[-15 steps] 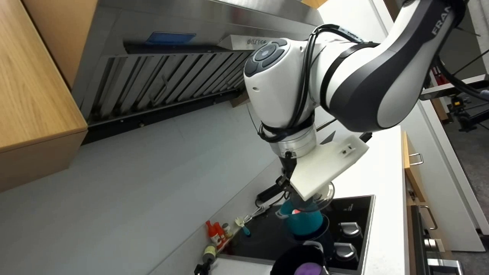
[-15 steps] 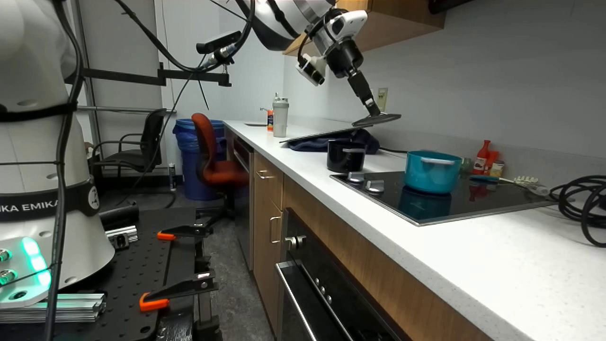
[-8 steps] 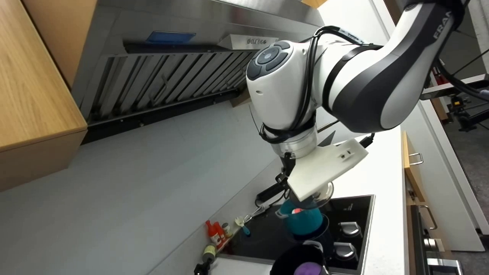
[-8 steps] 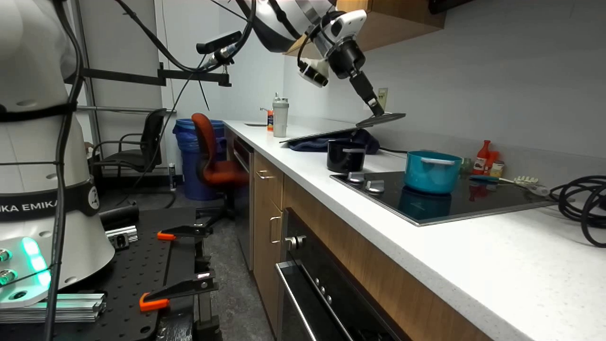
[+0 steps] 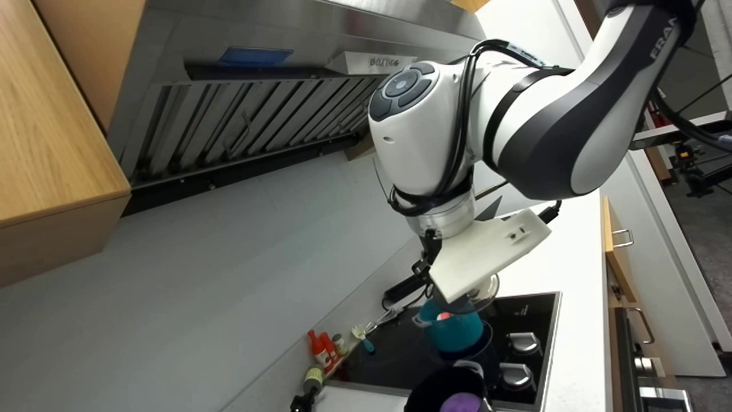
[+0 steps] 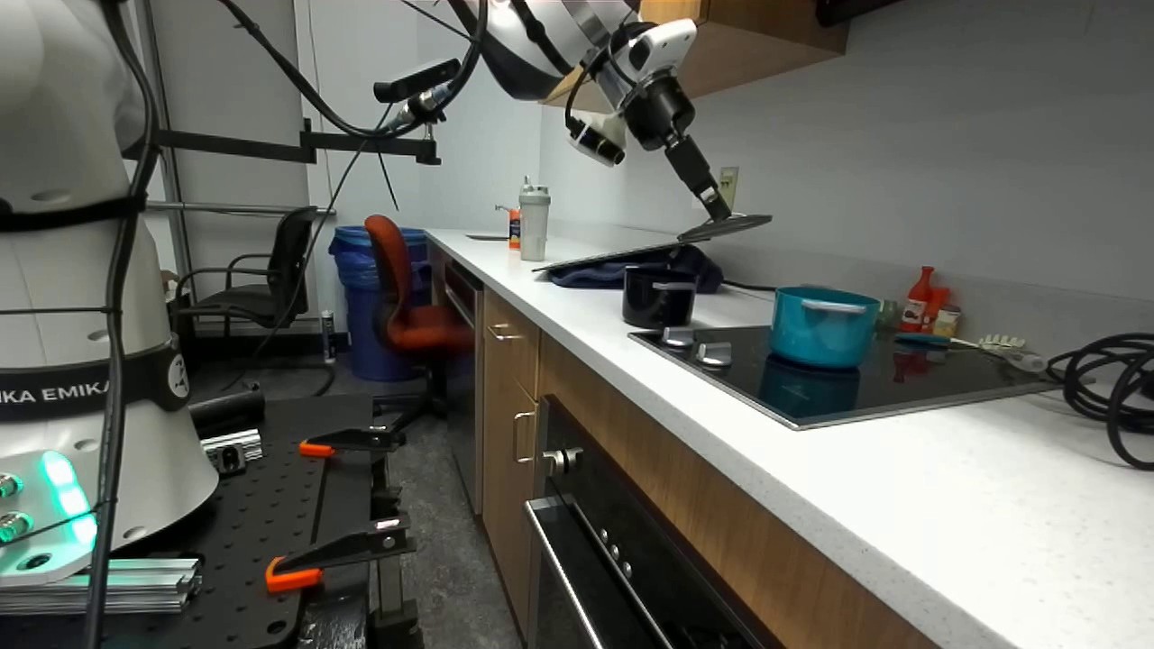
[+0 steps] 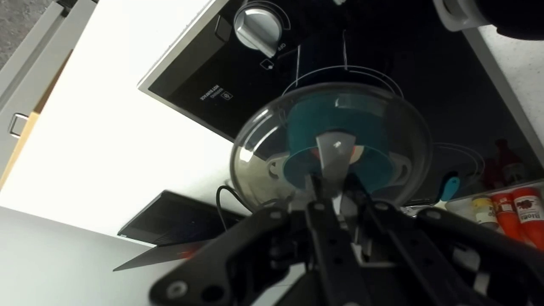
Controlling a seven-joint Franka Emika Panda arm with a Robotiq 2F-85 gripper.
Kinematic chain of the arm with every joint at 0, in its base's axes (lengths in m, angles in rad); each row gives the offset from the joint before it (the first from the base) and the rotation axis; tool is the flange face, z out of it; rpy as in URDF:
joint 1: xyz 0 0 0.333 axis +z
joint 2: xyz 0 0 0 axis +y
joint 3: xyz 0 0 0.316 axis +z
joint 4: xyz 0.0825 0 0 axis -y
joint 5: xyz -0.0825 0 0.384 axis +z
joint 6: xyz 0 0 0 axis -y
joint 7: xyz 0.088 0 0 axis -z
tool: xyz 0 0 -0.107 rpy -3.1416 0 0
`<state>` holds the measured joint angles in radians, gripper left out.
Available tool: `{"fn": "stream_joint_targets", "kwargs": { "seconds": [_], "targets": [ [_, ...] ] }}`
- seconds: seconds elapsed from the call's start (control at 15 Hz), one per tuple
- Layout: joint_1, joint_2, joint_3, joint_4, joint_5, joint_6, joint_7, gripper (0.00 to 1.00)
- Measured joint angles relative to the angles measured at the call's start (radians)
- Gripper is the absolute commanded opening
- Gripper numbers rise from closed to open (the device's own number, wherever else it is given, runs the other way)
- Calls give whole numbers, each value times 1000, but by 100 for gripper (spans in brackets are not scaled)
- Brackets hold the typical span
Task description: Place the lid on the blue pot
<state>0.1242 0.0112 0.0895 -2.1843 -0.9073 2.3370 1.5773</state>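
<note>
The lid [image 7: 333, 159] is clear glass with a grey rim and a grey handle. My gripper [image 7: 335, 189] is shut on the handle, one fingertip on each side. In an exterior view, the gripper [image 6: 715, 205] holds the lid [image 6: 737, 226] slightly tilted, in the air above stove height and apart from the pot. The lid also shows in an exterior view [image 5: 487, 294], where the white camera mount hides the fingertips. The blue pot [image 6: 822, 329] stands upright and uncovered on the stove. In the wrist view the blue pot [image 7: 335, 114] shows through the glass, with something red and pale inside.
A black pot [image 6: 660, 299] with something purple inside stands beside the stove [image 6: 911, 397]. Sauce bottles [image 6: 918, 302], utensils [image 6: 978, 344] and a black cable [image 6: 1118, 392] lie near the wall. The range hood [image 5: 240, 120] hangs above. Stove knobs [image 6: 714, 353] line the front.
Within the last second my gripper and the lid have shifted slightly to the right in an exterior view. Since half a second ago nothing has visibly moved.
</note>
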Motion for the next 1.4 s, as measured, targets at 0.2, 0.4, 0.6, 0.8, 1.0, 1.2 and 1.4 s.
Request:
{"fn": "stream_joint_targets", "kwargs": {
  "seconds": [0.2, 0.4, 0.6, 0.8, 1.0, 1.2, 1.4],
  "targets": [
    [0, 0, 0, 0, 0, 0, 0, 14],
    [0, 0, 0, 0, 0, 0, 0, 14],
    [0, 0, 0, 0, 0, 0, 0, 4],
    [0, 3, -1, 1, 0, 0, -1, 4],
    [-7, 12, -8, 10, 0, 0, -1, 4],
    [-18, 30, -21, 34, 0, 0, -1, 4],
    [-28, 60, -32, 67, 0, 2, 0, 4]
  ]
}}
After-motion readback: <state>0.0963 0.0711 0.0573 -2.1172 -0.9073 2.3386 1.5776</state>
